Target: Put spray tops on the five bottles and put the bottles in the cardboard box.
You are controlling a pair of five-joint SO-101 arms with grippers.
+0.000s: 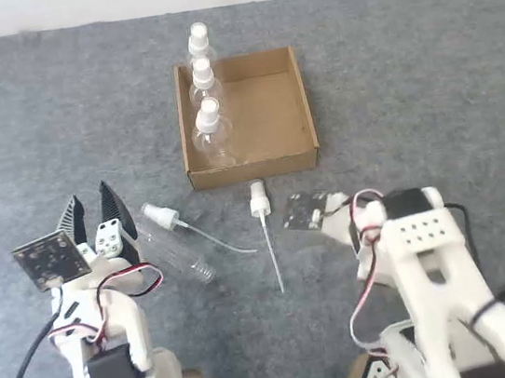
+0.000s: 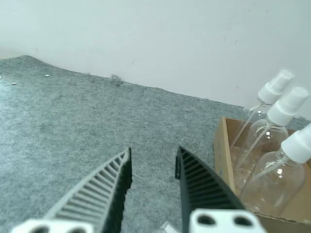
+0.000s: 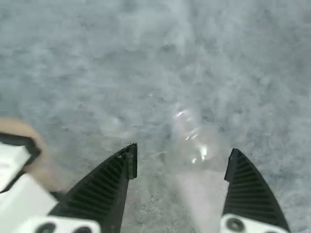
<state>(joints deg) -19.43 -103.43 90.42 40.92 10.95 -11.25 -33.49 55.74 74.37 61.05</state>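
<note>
Cardboard-brown, the open box [image 1: 254, 167] at upper centre held three clear spray-topped bottles [image 1: 211, 131]. Below it lay an uncapped clear bottle [image 1: 179, 254] and two loose white spray tops [image 1: 259, 199], so capping and boxing remained. The left gripper [image 1: 91, 212] and right gripper [image 3: 182, 150] both gaped empty.

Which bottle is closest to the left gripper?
The clear bottle lying on its side on the grey carpet, just beside the left gripper. The three standing bottles are farther off, upright inside the cardboard box.
</note>
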